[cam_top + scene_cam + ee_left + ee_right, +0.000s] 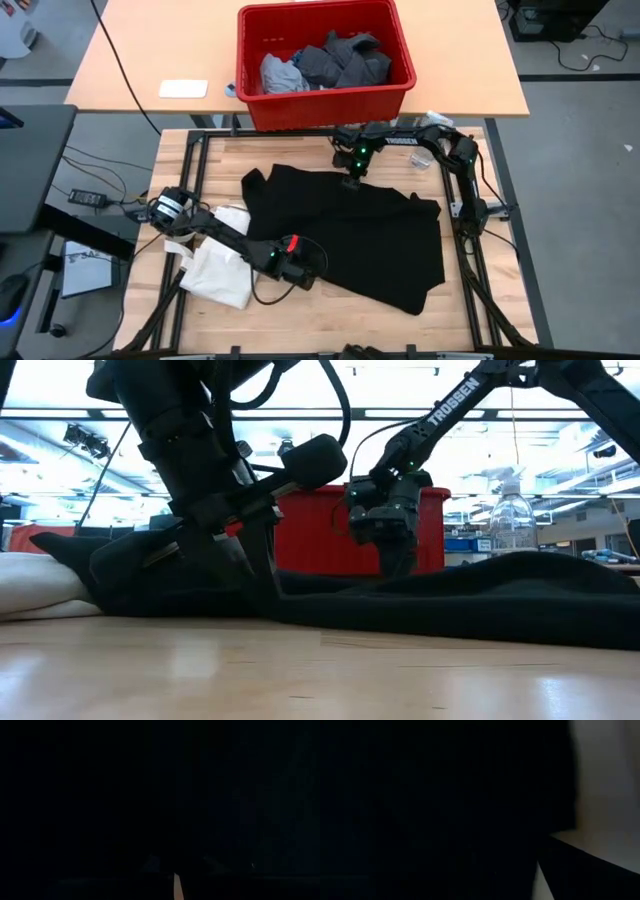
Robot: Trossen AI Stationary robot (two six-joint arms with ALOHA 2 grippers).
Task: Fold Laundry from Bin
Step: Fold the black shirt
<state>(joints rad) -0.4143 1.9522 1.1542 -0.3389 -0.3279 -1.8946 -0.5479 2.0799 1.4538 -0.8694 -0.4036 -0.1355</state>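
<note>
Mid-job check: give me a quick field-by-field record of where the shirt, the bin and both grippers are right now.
shirt: black T-shirt spread flat on the wooden table
bin: red bin on the far table, still holding grey laundry
left gripper: left gripper low at the shirt's near edge; fingers shut
right gripper: right gripper down at the shirt's far edge; fingers not readable
other: white cloth beside the shirt, under the left arm
wrist views: almost fully dark
</note>
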